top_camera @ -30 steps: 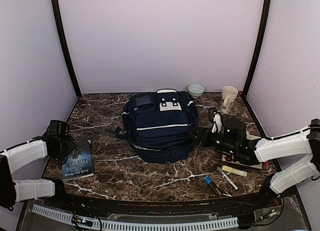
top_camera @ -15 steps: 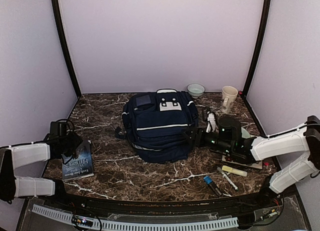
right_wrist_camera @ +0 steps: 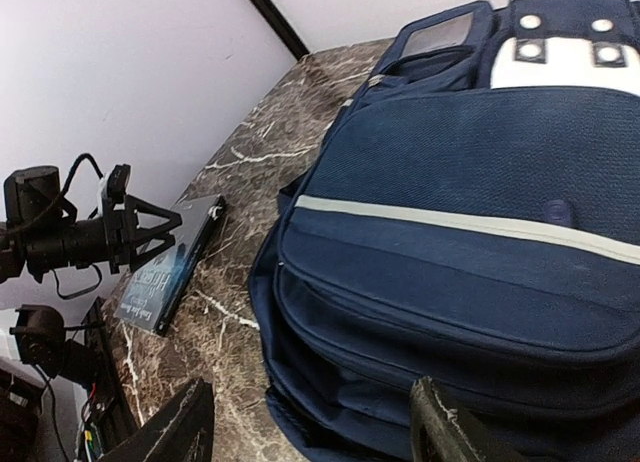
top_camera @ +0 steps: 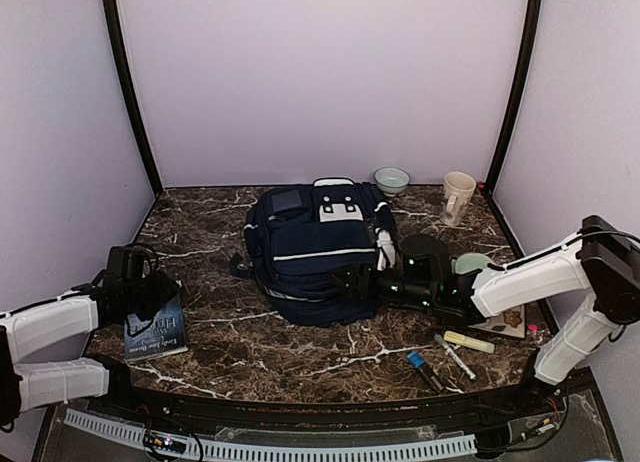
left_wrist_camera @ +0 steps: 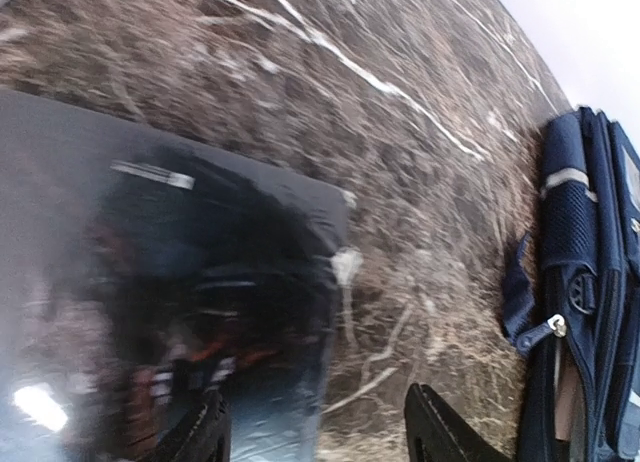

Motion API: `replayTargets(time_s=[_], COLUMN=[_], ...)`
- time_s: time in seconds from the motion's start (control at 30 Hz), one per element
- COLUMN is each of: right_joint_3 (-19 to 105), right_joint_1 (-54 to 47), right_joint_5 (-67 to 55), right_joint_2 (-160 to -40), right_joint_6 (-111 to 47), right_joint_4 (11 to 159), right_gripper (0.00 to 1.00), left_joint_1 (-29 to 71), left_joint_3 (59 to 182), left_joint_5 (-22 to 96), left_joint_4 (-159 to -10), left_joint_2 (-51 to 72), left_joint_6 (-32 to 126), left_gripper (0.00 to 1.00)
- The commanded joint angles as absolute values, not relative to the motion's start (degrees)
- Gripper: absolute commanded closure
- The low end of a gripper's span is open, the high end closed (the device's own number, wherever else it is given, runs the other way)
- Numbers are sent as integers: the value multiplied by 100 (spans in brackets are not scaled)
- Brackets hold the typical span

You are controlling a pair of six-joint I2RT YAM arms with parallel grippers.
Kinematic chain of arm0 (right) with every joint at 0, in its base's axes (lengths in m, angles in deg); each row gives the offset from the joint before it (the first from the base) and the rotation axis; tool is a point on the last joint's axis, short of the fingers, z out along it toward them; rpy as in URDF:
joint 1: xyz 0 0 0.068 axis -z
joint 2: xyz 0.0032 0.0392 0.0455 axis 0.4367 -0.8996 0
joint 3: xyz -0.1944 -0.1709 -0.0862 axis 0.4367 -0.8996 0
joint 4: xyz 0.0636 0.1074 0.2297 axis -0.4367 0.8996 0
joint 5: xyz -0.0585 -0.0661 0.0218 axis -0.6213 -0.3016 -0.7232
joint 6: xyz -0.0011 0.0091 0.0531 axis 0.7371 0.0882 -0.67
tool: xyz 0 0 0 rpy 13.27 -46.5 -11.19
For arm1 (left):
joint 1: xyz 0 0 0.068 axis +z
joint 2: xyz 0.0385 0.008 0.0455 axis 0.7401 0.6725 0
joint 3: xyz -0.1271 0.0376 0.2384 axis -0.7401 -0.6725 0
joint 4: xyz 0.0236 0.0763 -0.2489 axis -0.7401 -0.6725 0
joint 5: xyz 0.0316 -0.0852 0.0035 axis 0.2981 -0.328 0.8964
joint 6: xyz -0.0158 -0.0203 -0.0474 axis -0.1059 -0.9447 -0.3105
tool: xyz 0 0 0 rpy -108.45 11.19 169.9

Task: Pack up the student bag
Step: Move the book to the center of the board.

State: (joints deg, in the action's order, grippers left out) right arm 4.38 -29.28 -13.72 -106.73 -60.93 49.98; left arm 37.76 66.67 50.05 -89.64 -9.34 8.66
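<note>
Where the student bag (top_camera: 318,252) lies: middle of the marble table (top_camera: 205,237), slightly toward 12 o'clock, lying flat, white stripe and grey-white patch upward.
Left gripper (top_camera: 157,294): 8 o'clock, low over a dark paperback book (top_camera: 160,330); jaws apart, nothing visibly clamped.
Right gripper (top_camera: 346,279): over the bag's lower front; jaws apart, empty.
Top view only: bowl (top_camera: 391,179) at 1 o'clock, mug (top_camera: 458,196) at 2 o'clock, yellow highlighter (top_camera: 468,342), white pen (top_camera: 455,358) and blue-capped marker (top_camera: 420,367) at 4 to 5 o'clock.
Left wrist view only: one fingertip (left_wrist_camera: 205,437) over the glossy cover, the other over bare marble, the book's edge between them; a zip pull on the bag's side.
Right wrist view only: the front pocket spans the gap between the fingers; beyond it, the left gripper's fingers spread in a V at the book's far end.
Changed in the last second: right arm reached further toward 9 o'clock, its gripper going from the bag's right edge to over its lower front, uncovering a pale green round item (top_camera: 468,264); left gripper shifted from the book's 10 o'clock corner onto it; bag unmoved.
Hard to make out: left wrist picture blurred, cover title unreadable there; whether either gripper touches bag or book, cannot tell; flat board (top_camera: 508,324) mostly hidden under the right forearm.
</note>
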Motion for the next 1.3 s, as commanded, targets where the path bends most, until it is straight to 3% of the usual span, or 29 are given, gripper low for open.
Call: replayTargets(time_s=[0.0, 0.1, 0.13, 0.3, 0.4, 0.63, 0.97, 1.03, 1.13, 1.27], right_joint_3=[996, 1253, 1322, 1416, 1411, 1402, 1413, 1433, 1452, 1503], right_joint_1=[-3254, -3393, -3415, -3456, -3458, -3458, -3454, -3450, -3448, -3452], right_joint_5=[-986, -842, -793, -658, -649, -645, -689, -656, -647, -637], right_joint_2=[-11229, -11541, -11627, -11876, -11942, -11924, -11937, -11952, -11981, -12006], right_joint_6=[-6023, -6034, -6038, -6091, -6110, -6091, -6037, -6036, -6049, -6049], right_joint_4=[4751, 4747, 4744, 4648, 4584, 4610, 4700, 4702, 4711, 4745], right_gripper=[33, 33, 33, 33, 33, 33, 33, 33, 33, 33], left_joint_1=[3763, 3764, 3763, 3783, 3846, 4752, 4774, 4774, 4764, 4740], left_joint_3=[7031, 7197, 7214, 7104, 7287, 6730, 6682, 6655, 6464, 6274], left_joint_5=[6287, 7213, 7426, 7816, 7712, 6042, 4932, 4907, 4687, 4432], left_joint_4=[-10586, -11506, -11732, -12300, -12652, -11506, -10580, -10564, -10342, -10126], left_joint_2=[-1701, -2158, -2250, -2066, -1676, -1500, -189, -273, -845, -1482], left_joint_6=[1070, 748, 616, -211, -537, -58, 98, 84, 90, 108], left_gripper=[35, 27, 20, 2, 1, 2, 1, 2, 14, 14])
